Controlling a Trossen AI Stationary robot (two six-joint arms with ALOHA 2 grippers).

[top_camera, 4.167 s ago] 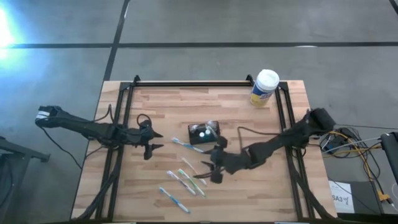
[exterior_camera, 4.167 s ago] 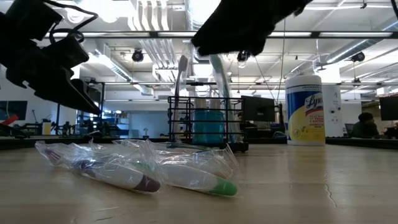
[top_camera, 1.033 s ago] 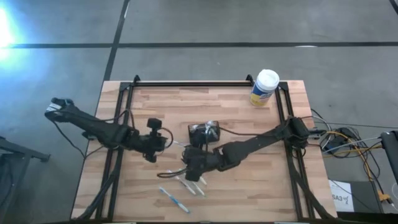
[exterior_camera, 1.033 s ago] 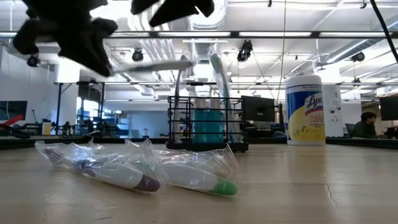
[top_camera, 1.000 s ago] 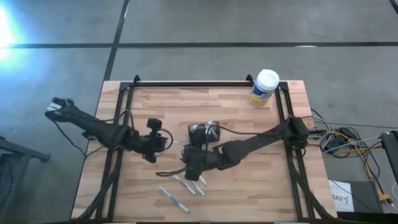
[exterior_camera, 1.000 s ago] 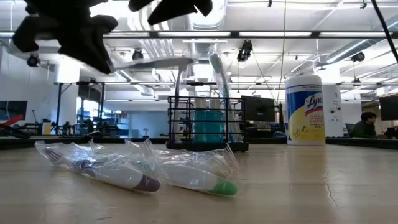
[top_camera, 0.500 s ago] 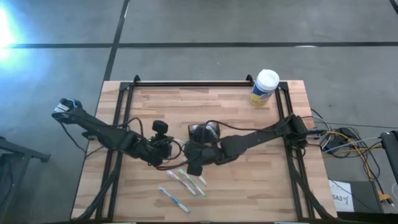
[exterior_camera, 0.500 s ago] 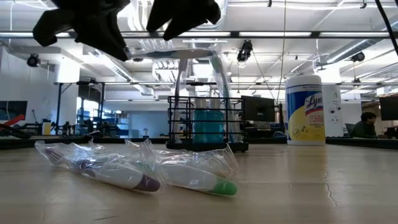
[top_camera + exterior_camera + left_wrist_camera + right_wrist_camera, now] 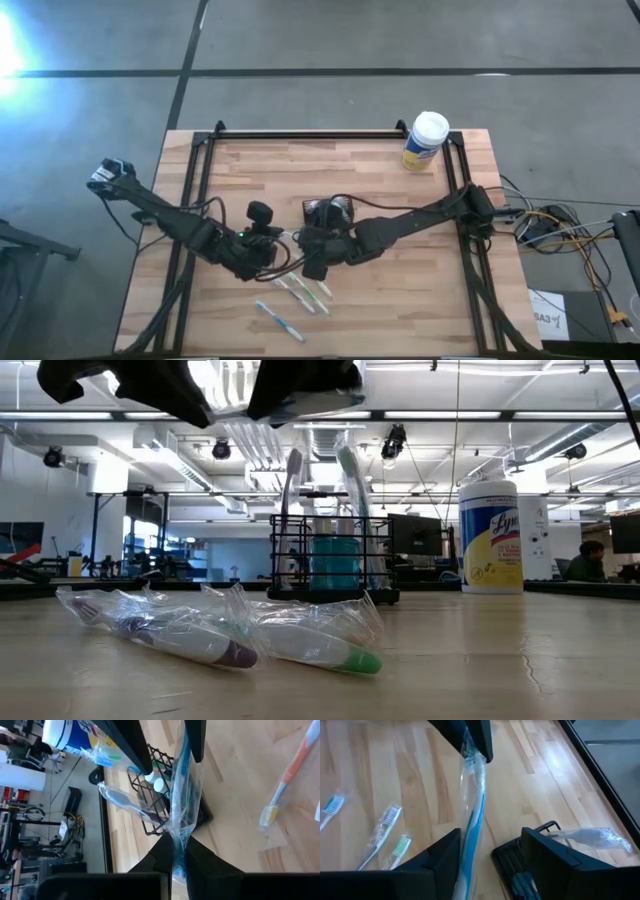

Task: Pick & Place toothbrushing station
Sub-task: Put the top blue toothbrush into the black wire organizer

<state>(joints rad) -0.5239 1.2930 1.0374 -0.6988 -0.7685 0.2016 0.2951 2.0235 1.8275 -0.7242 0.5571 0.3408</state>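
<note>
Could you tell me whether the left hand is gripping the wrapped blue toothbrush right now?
Yes, in the left wrist view the left hand is pinched shut on the wrapped blue toothbrush.

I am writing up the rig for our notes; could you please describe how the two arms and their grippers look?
Both are slim, dark, jointed arms with thin black cables looping alongside. The left arm carries a pale tag near its base. The left gripper and right gripper each have two flat, matte black fingers.
</note>
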